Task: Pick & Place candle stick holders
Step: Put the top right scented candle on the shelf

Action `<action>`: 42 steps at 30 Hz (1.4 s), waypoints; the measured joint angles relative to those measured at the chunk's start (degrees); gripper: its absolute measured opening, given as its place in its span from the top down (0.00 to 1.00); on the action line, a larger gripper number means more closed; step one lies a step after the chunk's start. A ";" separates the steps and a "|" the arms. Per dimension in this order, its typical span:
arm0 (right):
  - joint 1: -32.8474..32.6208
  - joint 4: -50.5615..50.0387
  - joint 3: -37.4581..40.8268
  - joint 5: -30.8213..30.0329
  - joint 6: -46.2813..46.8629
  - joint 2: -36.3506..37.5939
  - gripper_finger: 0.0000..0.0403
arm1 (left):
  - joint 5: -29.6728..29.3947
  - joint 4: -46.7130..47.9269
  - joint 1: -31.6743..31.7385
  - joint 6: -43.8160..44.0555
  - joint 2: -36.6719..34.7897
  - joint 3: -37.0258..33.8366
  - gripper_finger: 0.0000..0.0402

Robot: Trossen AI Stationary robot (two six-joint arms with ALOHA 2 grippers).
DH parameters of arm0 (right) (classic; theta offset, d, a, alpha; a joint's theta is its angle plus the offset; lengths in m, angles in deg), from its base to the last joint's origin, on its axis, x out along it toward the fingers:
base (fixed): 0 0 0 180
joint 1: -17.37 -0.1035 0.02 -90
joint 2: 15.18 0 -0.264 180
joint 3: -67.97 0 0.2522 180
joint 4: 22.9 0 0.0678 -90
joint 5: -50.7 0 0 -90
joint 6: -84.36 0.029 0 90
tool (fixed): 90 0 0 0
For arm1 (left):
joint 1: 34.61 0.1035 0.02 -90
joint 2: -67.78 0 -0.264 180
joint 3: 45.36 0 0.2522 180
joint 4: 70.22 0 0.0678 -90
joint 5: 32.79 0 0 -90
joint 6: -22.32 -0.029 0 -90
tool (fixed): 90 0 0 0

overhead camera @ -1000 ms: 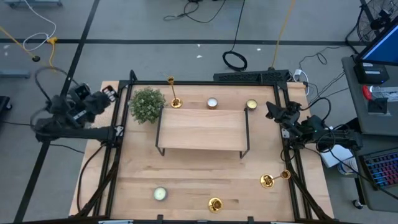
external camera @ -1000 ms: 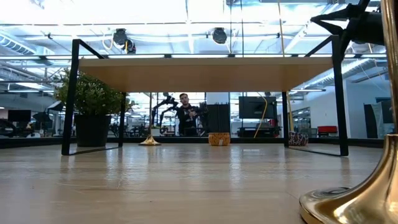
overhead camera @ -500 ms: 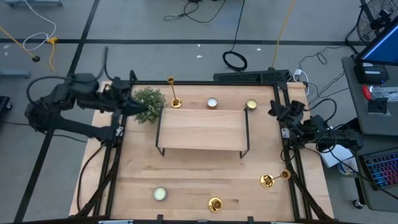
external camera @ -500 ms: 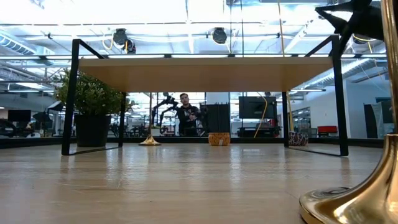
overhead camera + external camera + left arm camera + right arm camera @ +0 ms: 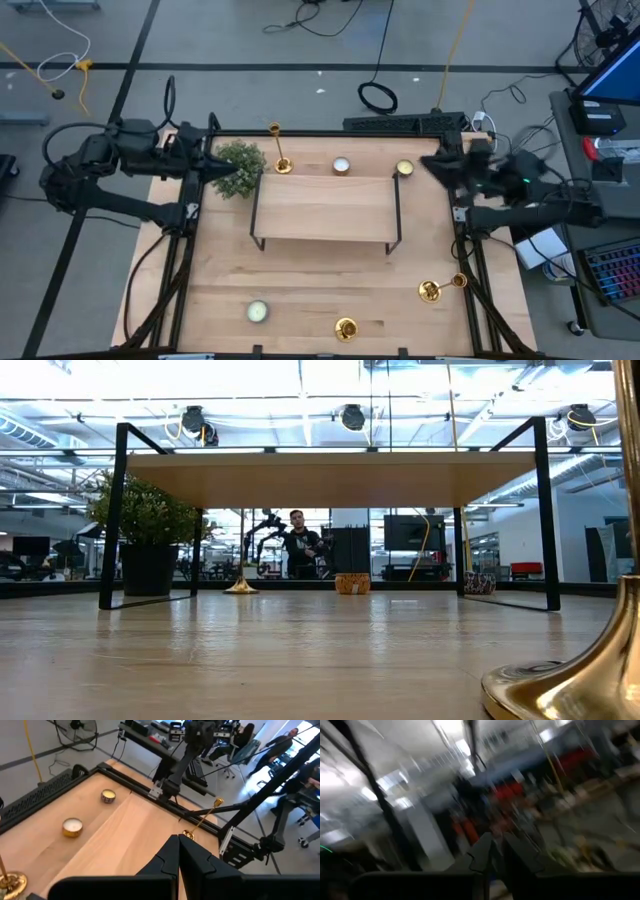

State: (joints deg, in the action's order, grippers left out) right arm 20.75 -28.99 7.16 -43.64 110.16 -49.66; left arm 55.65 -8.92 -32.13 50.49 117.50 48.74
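Hidden: right wrist view is smeared; low view cuts off the near brass holder (image 5: 575,680)
Left gripper (image 5: 222,170): jaws together, at the bushy green plant (image 5: 238,168), far left
Right gripper (image 5: 432,164): jaws slightly open, far right desk edge
Gold candle stick holders: upright far-left (image 5: 280,150); upright near-right (image 5: 440,287); upright near edge (image 5: 346,327)
Surface: pale wooden desk (image 5: 320,280), small wooden shelf (image 5: 325,207)

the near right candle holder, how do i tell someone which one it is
Start at the raised wooden shelf mid-table, then go to the table's near right corner. The candle stick holder stands upright by the right frame rail; the other two holders stand upright too.
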 joint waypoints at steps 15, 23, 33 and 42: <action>1.49 -55.66 -27.18 -34.57 4.94 -13.24 0.55 | -3.51 2.44 -2.98 1.54 0.20 -0.04 0.98; 10.20 -62.37 -27.47 -23.24 -2.70 -17.96 0.41 | -4.50 2.34 -4.92 1.57 1.80 -0.09 0.98; 32.81 -75.92 -27.47 -5.80 -1.04 -33.59 0.38 | -4.48 2.28 -6.01 2.20 5.65 -0.09 0.98; 38.62 -77.46 -27.47 0.61 0.53 -45.74 0.38 | -4.44 2.09 -8.64 3.65 9.07 -0.09 0.98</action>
State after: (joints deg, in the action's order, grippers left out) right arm 59.37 -106.45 -20.32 -43.04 110.69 -95.39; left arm 51.21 -6.84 -40.77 54.14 126.57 48.65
